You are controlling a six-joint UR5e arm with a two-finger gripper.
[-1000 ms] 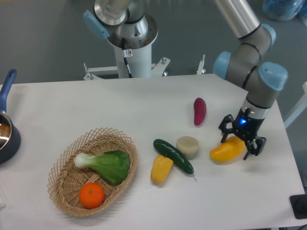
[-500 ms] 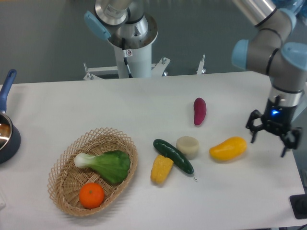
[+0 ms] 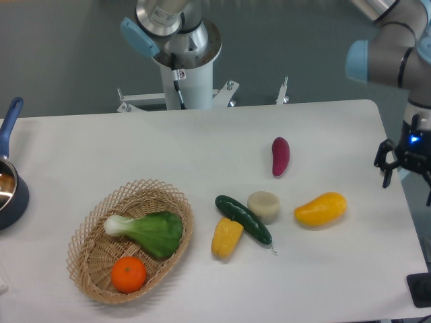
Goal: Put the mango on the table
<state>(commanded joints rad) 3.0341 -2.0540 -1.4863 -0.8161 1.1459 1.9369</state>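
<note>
The mango [image 3: 320,208] is lying on its side on the white tabletop [image 3: 168,145], its long flank down so it is sitting stable and not rolling, with its tapered end pointing up and right. Nothing is touching it; judging from this, the placing looks done. The end effector [image 3: 407,173] is hanging at the far right edge of view, well apart from the mango and partly cut off by the frame; its fingers are standing spread with nothing between them, so it is released. To the mango's left, a pale round block [image 3: 263,206] is sitting near it but apart, and beside that a cucumber [image 3: 243,219] is lying diagonally, touching or almost touching a corn cob [image 3: 226,237]. A purple sweet potato [image 3: 280,155] is resting farther back. The wicker basket [image 3: 94,269] at the left is holding a bok choy [image 3: 148,230] and an orange [image 3: 128,274]. A pot [image 3: 9,188] is sitting at the left edge. The mango is lying fairly near the right edge of the tabletop, yet bare surface is showing on all sides of it, and wide open room is lying behind it, so the arm appears free to pull away upward or rightward without brushing anything.
</note>
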